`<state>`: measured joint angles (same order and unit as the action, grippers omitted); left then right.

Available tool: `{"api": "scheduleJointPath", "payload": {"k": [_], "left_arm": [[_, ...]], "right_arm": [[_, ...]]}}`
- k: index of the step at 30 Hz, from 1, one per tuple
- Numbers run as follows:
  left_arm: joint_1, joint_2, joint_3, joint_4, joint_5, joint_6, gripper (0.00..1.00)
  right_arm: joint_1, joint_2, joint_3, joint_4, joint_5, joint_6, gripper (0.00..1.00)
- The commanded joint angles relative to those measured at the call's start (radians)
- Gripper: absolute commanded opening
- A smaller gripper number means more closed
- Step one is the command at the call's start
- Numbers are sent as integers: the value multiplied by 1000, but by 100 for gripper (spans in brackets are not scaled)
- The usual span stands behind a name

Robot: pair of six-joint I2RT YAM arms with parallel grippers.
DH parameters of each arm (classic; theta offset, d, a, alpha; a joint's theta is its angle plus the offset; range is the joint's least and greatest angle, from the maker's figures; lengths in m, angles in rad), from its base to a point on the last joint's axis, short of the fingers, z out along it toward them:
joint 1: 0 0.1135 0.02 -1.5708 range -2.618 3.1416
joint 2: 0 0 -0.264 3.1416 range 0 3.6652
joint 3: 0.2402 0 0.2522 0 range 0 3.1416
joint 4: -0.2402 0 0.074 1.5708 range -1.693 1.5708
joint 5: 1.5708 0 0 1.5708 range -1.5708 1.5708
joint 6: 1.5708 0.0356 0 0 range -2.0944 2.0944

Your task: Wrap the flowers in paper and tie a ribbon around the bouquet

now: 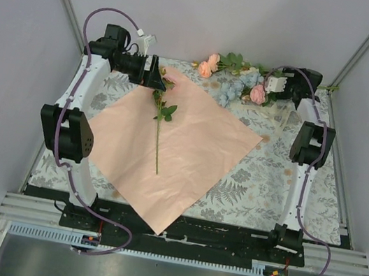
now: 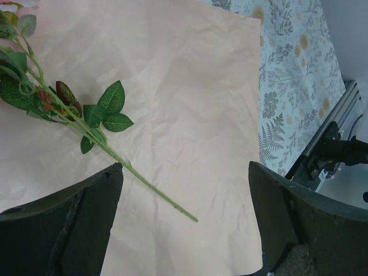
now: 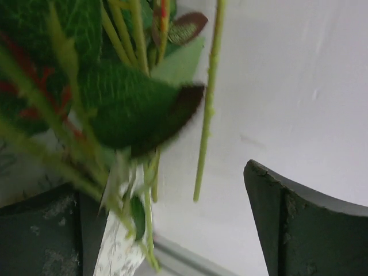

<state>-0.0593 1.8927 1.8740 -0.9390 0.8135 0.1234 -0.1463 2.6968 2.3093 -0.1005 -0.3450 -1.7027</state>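
The salmon-pink paper [image 1: 182,152] lies flat on the table, turned like a diamond. One green stem with leaves [image 1: 159,130] lies on it, bloom end toward the far corner. My left gripper [image 1: 158,77] hovers over that corner, open; in the left wrist view the stem [image 2: 144,184] runs past the left finger [image 2: 69,224] and nothing is held. The other flowers [image 1: 232,75] lie in a heap at the back. My right gripper [image 1: 262,87] is in among them, open, with stems and leaves [image 3: 132,115] between its fingers. A thin cream strand, perhaps the ribbon [image 1: 280,122], lies by the right arm.
A floral-print tablecloth [image 1: 268,187] covers the table. Grey walls close in on the left, back and right. The paper's near corner [image 1: 158,231] overhangs the black base rail between the arm mounts.
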Motion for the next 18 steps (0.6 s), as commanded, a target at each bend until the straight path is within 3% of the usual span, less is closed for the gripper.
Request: {"api": "scheduleJointPath", "payload": {"k": [1,4,6,10,11,12,14,18], "left_arm": [[1,-32,11,22,-5,-16,96],[1,-27,13,19,-5,-15,96],[1,-27,13,19,-8,-18,96],[-1,-24,30,9,-22,-11,96],[3,-23,36,5,-22,-11,96],[3,-23,40,2,-23,-10,96],[3,-23,50,0,-25,-14,96],[3,-38,53,2,-22,-24,96]], "right_arm": [[8,124,137,123,-106,-103,98],[11,210,248,153,-149,-92,89],[11,216,225,173,-172,-113,79],[17,216,208,238,-177,-74,41],[19,212,202,274,-175,-55,28],[20,206,200,332,-169,-11,7],[22,181,217,350,-141,12,0],[17,-3,84,439,-92,133,0]]}}
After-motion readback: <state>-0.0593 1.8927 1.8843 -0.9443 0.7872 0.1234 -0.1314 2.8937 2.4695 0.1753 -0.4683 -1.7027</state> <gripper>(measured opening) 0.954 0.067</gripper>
